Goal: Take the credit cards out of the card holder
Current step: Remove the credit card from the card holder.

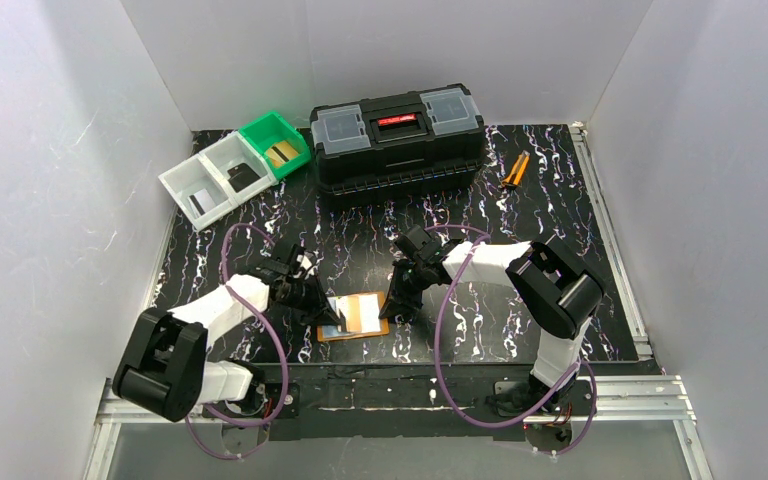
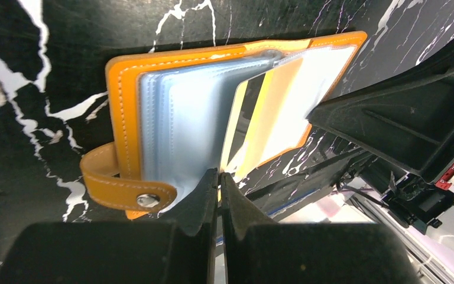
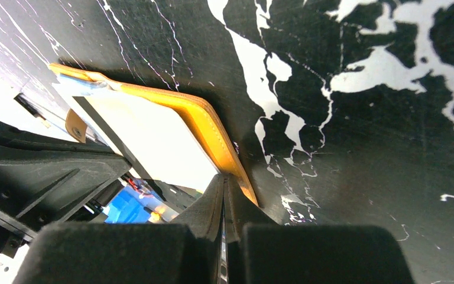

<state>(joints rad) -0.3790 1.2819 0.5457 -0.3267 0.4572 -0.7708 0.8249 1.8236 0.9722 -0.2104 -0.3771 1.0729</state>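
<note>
Your left gripper (image 2: pixel 219 180) is closed, its tips pinching the near edge of a gold-tan credit card (image 2: pixel 269 112) with a dark stripe. The card lies askew and juts out past the clear pockets. Your right gripper (image 3: pixel 224 186) is closed too, its tips set against the orange rim of the card holder (image 2: pixel 124 94); you cannot tell whether they grip it or only press on it. The card holder lies open and flat on the table (image 1: pixel 560 250), close to the near edge and about midway along it, between the two grippers, with its snap strap (image 2: pixel 124 189) turned out to one side. At the far edge stands a black toolbox (image 1: pixel 397 140), with an orange utility knife just to its right. In the far left corner sit a green bin (image 1: pixel 260 128) and white bins (image 1: pixel 173 183).
</note>
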